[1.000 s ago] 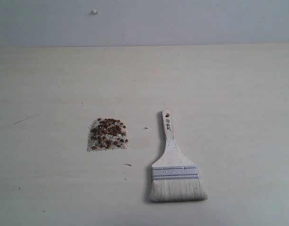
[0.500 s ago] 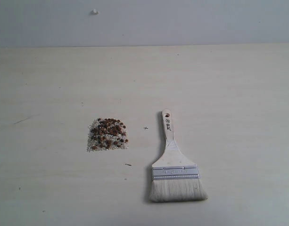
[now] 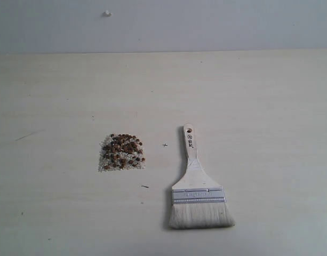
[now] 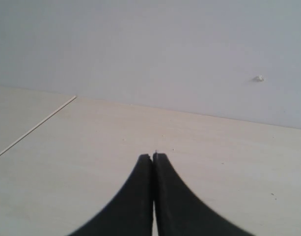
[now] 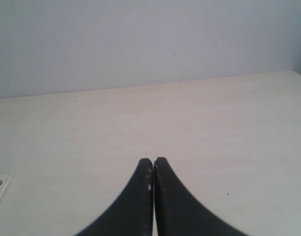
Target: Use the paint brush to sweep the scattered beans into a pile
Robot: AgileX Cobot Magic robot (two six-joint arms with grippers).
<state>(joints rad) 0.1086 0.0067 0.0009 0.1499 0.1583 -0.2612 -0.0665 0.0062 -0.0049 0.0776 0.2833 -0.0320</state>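
One pale table (image 3: 259,106) fills the exterior view, and nothing on it has shifted over the last second; every item lies exactly where it lay. Neither of my arms shows in that view.

My left gripper (image 4: 153,156) hangs over bare tabletop with its jaws pressed together and nothing between them. My right gripper (image 5: 153,160) is the same, jaws closed tip to tip and empty. At the edge of the right wrist view I catch only the end of a pale handle.

That handle belongs to the brush (image 3: 198,194). It lies flat on the table, right of centre, with its bristles toward the camera and its handle pointing away. Nobody holds it.

Left of the brush, near but not touching, sits the pile (image 3: 121,152), one compact mound. The beans (image 3: 123,146) crowd its far side, and whitish grit edges the near side.

Smaller still are a cross mark (image 3: 165,144) between pile and handle and a dark fleck (image 3: 145,186) nearer the camera. I cannot tell whether that fleck is a bean or a scratch.

I judge from this stillness that the sweeping is as good as done: the beans are gathered, the tool is down and I am clear. At most that one fleck would need a pass.
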